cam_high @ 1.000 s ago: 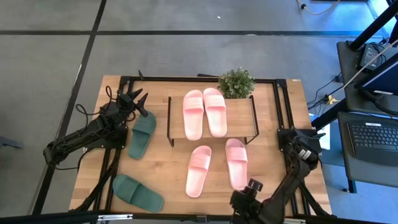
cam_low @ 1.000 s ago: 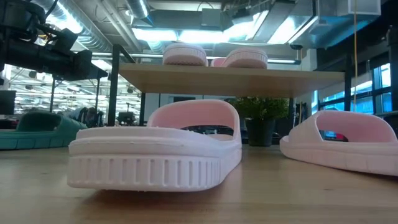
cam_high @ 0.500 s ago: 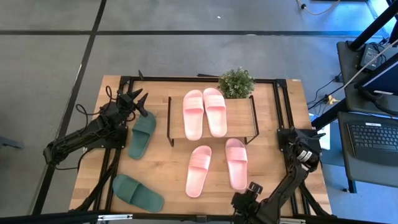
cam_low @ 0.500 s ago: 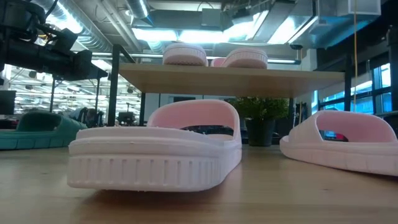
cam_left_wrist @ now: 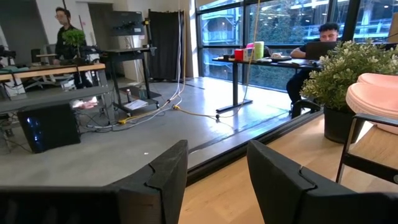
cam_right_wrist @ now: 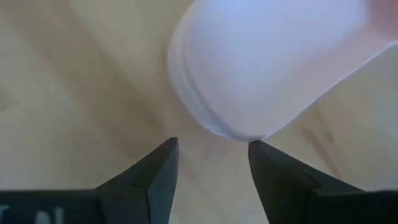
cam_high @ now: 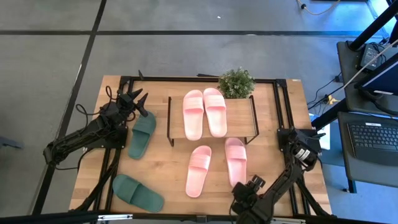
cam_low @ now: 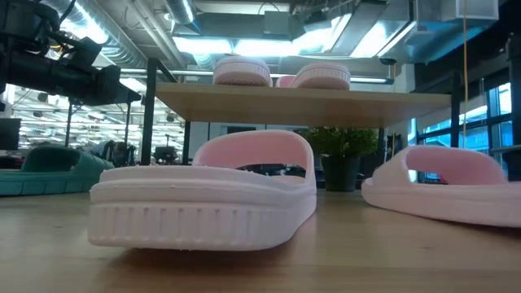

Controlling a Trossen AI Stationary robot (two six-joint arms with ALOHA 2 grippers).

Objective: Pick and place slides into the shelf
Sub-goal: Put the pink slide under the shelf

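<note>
Right gripper (cam_high: 247, 188) sat low at the 6 o'clock edge of the large black-framed wooden table (cam_high: 161, 163), its two dark fingers (cam_right_wrist: 160, 175) spread apart with nothing between them. Right wrist view showed the rounded end of a light pink soft slide sandal (cam_right_wrist: 267, 62) just beyond the fingertips, not clamped. That was the right-hand slide (cam_high: 236, 162) of the pink pair lying on the tabletop; its mate (cam_high: 198, 170) lay just beside it, toward 9 o'clock, slightly angled. In the low view, these two filled the foreground, one near (cam_low: 203, 195), one at the 3 o'clock side (cam_low: 440, 187).

The small low rack with light wood top board and thin black legs (cam_high: 239, 118) stood past the table's centre, toward 12 o'clock. The second light pink pair (cam_high: 204, 112) lay on its top board, side by side and touching.

Left gripper (cam_high: 135, 99) hovered at roughly 10 o'clock on the table, fingers (cam_left_wrist: 158, 180) parted and empty. One dark green slide sandal (cam_high: 142, 133) lay just below it on the table, beside the rack's 9 o'clock leg. The other dark green slide (cam_high: 137, 192) lay well apart at the 7 o'clock corner, turned diagonally.

A small green potted plant (cam_high: 236, 82) stood at the rack's 1 o'clock corner, near the table's far edge. Two people were visible far off in the room in the left wrist view, one seated at a desk (cam_left_wrist: 323, 37), one standing (cam_left_wrist: 65, 31).
</note>
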